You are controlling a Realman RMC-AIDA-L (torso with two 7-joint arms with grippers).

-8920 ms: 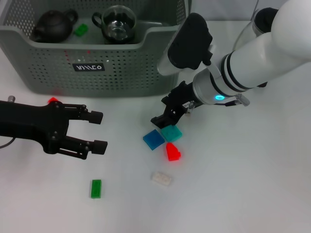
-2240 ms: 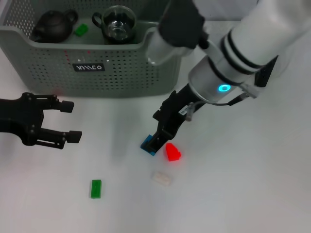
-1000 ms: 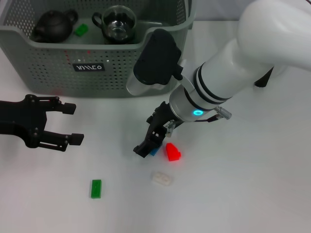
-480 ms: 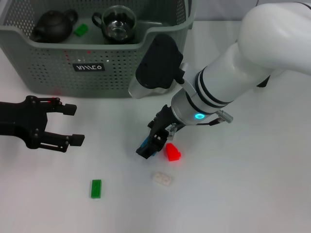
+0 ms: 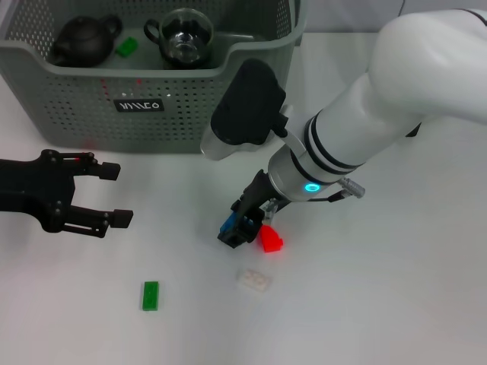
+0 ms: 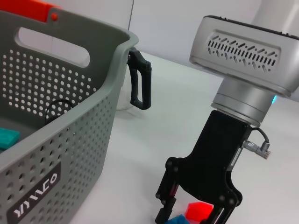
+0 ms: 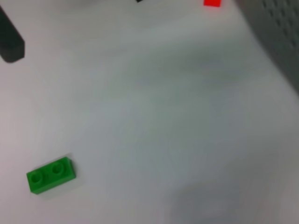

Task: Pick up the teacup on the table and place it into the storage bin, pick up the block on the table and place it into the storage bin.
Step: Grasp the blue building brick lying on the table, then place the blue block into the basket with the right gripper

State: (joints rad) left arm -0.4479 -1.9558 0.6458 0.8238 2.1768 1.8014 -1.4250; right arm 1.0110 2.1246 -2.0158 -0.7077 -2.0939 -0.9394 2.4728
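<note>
My right gripper (image 5: pixel 239 230) is down on the table, shut on a blue block (image 5: pixel 227 223). The left wrist view shows the same right gripper (image 6: pixel 194 215) with its black fingers on either side of the blue block (image 6: pixel 179 220). A red block (image 5: pixel 270 239) lies just beside it. The grey-green storage bin (image 5: pixel 114 73) stands at the back left and holds a glass teacup (image 5: pixel 183 35), a dark teapot (image 5: pixel 82 41) and a green block (image 5: pixel 126 47). My left gripper (image 5: pixel 118 195) hovers open at the left, in front of the bin.
A white block (image 5: pixel 252 280) and a green block (image 5: pixel 151 295) lie nearer the front edge; the right wrist view shows that green block (image 7: pixel 50 175). A clear glass jug's black handle (image 6: pixel 140 83) stands well to the right of the bin.
The teal block is gone from the table. My right gripper came down over the blue block and shifted slightly right. The left arm pulled back to the left.
</note>
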